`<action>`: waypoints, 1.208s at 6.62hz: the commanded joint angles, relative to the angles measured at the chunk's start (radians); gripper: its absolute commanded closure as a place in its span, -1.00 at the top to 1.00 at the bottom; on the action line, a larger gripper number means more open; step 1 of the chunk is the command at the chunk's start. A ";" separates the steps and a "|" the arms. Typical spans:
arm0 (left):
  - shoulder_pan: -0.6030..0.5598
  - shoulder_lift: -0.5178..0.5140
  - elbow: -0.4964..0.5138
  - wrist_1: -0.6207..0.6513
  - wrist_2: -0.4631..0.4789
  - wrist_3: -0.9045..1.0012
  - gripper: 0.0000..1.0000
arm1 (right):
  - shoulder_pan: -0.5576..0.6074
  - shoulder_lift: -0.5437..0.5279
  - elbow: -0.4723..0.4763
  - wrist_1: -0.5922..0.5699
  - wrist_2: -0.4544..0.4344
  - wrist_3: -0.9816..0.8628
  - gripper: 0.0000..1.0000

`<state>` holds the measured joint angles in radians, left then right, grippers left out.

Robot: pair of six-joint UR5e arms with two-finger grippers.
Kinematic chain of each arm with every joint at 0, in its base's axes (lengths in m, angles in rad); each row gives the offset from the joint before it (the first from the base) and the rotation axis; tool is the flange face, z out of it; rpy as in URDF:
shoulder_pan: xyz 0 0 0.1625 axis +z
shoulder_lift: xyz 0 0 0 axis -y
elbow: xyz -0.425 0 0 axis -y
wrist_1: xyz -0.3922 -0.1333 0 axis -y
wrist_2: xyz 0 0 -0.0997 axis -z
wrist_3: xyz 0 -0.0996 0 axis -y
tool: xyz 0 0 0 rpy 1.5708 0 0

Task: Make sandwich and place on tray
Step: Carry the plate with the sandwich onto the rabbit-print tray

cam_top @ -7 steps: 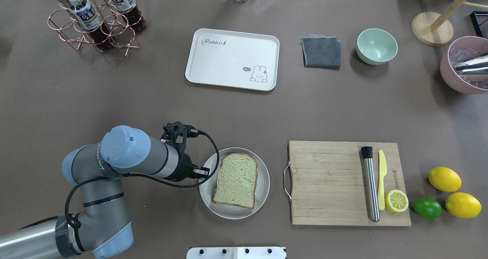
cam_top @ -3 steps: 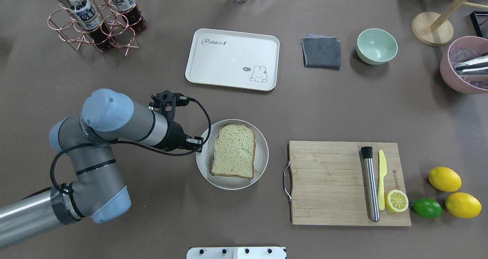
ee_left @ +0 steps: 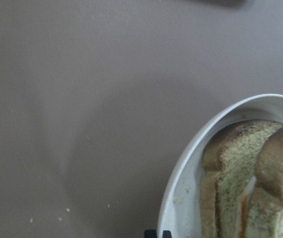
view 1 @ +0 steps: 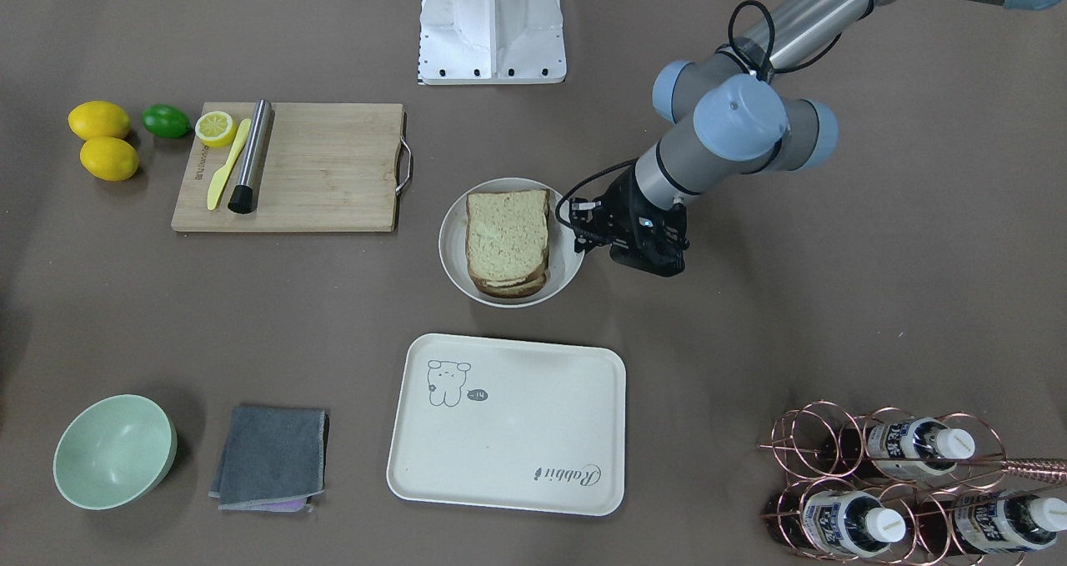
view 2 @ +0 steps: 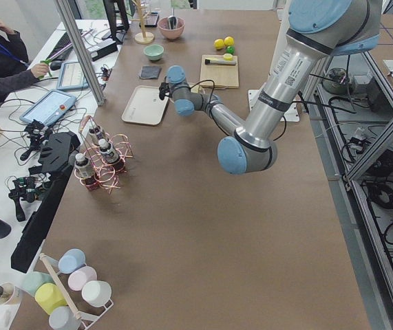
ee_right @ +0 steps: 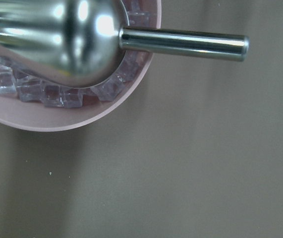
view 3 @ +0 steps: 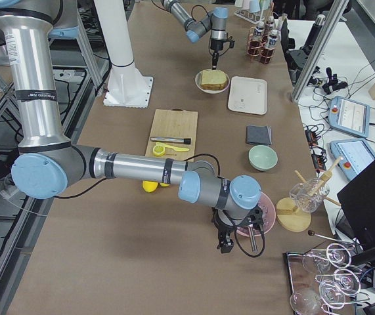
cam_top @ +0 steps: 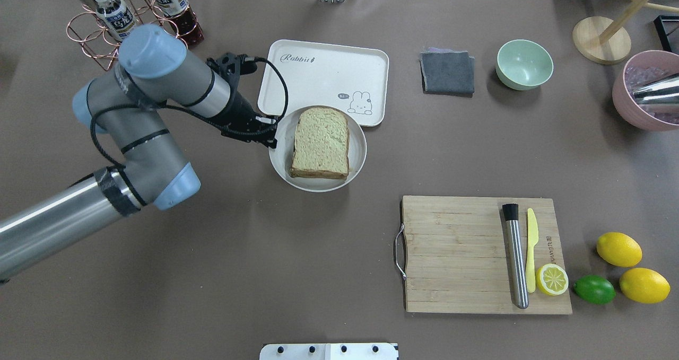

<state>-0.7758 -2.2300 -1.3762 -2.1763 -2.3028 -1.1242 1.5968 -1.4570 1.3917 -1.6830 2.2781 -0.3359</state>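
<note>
- Fingers of the left gripper: closed on the left rim of the round white plate. I read this as a pinch on the rim alone, with no contact on the food.
- Sandwich: lies on the plate, to the robot's right of the fingers and just beside them. Its long axis runs away from the robot. My left wrist camera shows a strip of white and orange between the two slices.
- Tray: lies ahead of the fingers, farther from the robot's base and a little to the right. Its long side runs across the table.
- Plate against tray: from overhead the far rim of the plate overlaps the near edge of the tray. From the front camera the two look apart. I judge the plate is held up off the table and is not yet over the tray.
- Coming move, as I judge it: carry forward and slightly right, keeping the plate level.
- Right gripper: well apart at the table's right end, over a pink bowl with a steel scoop. I cannot tell whether it is open or closed. The left arm is the nearer one.
</note>
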 commanded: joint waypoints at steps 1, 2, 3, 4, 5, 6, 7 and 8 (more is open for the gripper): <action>-0.120 -0.170 0.278 0.001 -0.096 0.093 -1.00 | 0.000 0.001 -0.003 0.000 0.000 0.001 1.00; -0.140 -0.242 0.383 -0.003 -0.099 0.109 -1.00 | 0.000 0.001 -0.003 0.000 0.000 0.001 1.00; -0.151 -0.278 0.461 -0.008 -0.101 0.138 -1.00 | 0.000 0.001 -0.003 0.000 0.000 0.001 1.00; -0.152 -0.336 0.608 -0.093 -0.092 0.149 -1.00 | 0.000 0.001 -0.002 0.000 0.000 0.001 1.00; -0.151 -0.377 0.688 -0.121 -0.063 0.150 -1.00 | 0.000 0.001 -0.002 0.002 0.000 0.001 1.00; -0.143 -0.408 0.719 -0.122 -0.038 0.150 -1.00 | 0.000 0.001 -0.003 0.000 0.000 0.001 1.00; -0.125 -0.415 0.724 -0.131 -0.008 0.150 -1.00 | 0.000 0.001 -0.003 0.000 0.001 0.001 1.00; -0.119 -0.415 0.724 -0.138 -0.003 0.150 -1.00 | 0.000 0.001 -0.003 0.000 0.000 0.001 1.00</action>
<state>-0.9051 -2.6378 -0.6606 -2.3048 -2.3216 -0.9743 1.5969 -1.4558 1.3884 -1.6827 2.2786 -0.3344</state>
